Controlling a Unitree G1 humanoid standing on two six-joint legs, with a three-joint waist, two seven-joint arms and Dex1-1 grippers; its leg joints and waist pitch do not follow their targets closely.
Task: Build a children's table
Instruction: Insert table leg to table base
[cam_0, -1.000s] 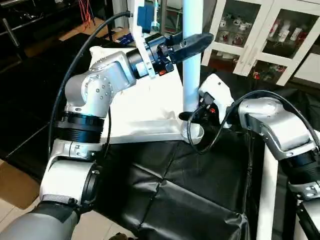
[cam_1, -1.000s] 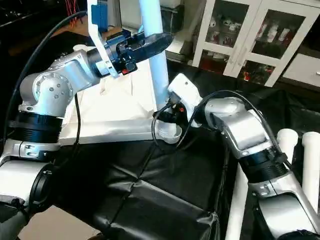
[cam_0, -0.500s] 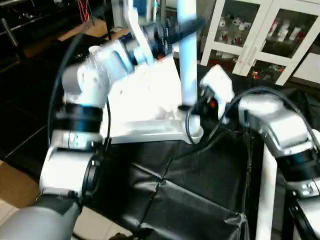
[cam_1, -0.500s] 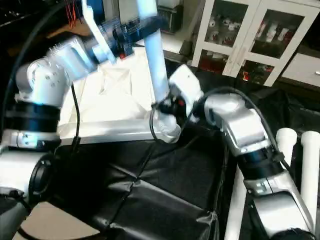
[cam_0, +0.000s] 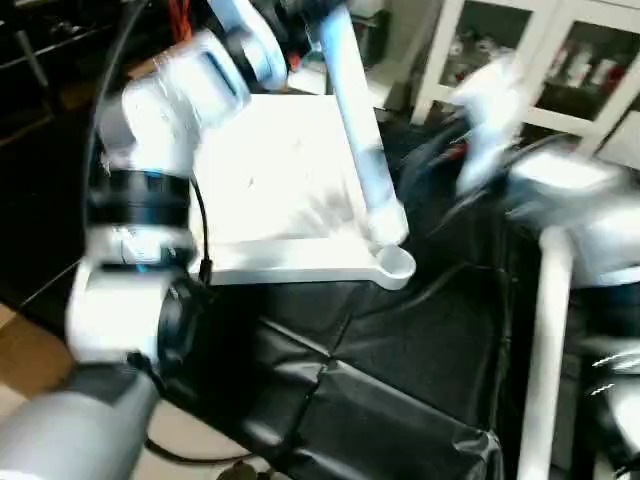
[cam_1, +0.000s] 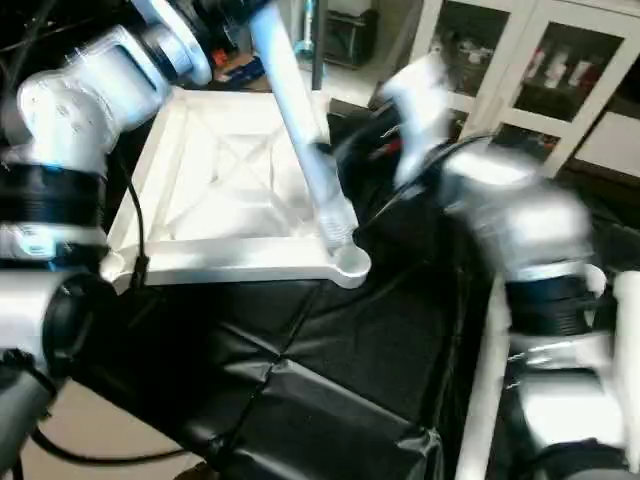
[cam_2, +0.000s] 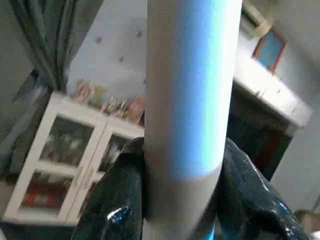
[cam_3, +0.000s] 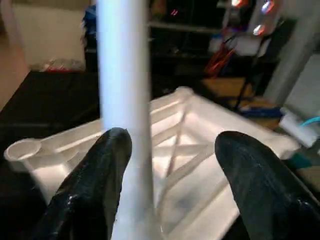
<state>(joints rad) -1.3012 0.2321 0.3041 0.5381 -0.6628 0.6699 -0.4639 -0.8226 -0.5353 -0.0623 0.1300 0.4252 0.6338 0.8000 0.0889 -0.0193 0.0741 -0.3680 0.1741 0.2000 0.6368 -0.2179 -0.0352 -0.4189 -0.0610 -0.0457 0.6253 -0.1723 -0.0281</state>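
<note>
left hand (cam_2: 182, 200): clamped on tilted leg (cam_0: 355, 130) | right hand (cam_3: 170, 185): fingers apart, leg just beside one finger | leg foot: seemingly at corner socket (cam_0: 392, 262) of tabletop (cam_1: 230, 190) on black-covered counter (cam_0: 400, 350)

Left arm (cam_0: 150, 130): silver metallic housings, rounded at the joints, separated by black ribbed collars. A black cable runs along its outer side, and a second thin black cable hangs beside the lower segments. Right arm (cam_1: 520, 230): same silver housings with a black ribbed collar and looping black cables. Each hand carries two glossy black fingers (cam_3: 100, 185) with broad, rounded tips.
</note>
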